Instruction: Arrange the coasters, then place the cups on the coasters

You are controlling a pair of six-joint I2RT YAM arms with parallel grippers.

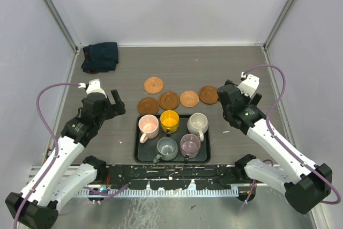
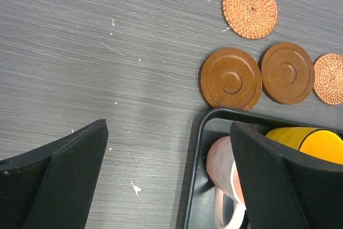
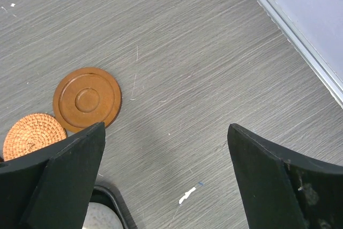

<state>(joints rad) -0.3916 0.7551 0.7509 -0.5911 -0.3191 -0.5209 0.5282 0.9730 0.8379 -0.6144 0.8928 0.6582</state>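
Grey woodgrain table point(image 1: 241, 68) with five coasters point(image 1: 169, 100) loosely bunched mid-table, a black tray point(image 1: 137, 142) just on their near side, and a dark cloth point(image 1: 100, 56) in the far-left corner.

Left wrist view: pink mug point(image 2: 218, 167) and yellow mug point(image 2: 316, 142) half hidden behind right-hand finger; tray point(image 2: 195, 186) cut by bottom edge; woven coaster point(image 2: 329, 79) clipped at right edge. Right wrist view: cream mug point(image 3: 102, 218) only a sliver at bottom edge.
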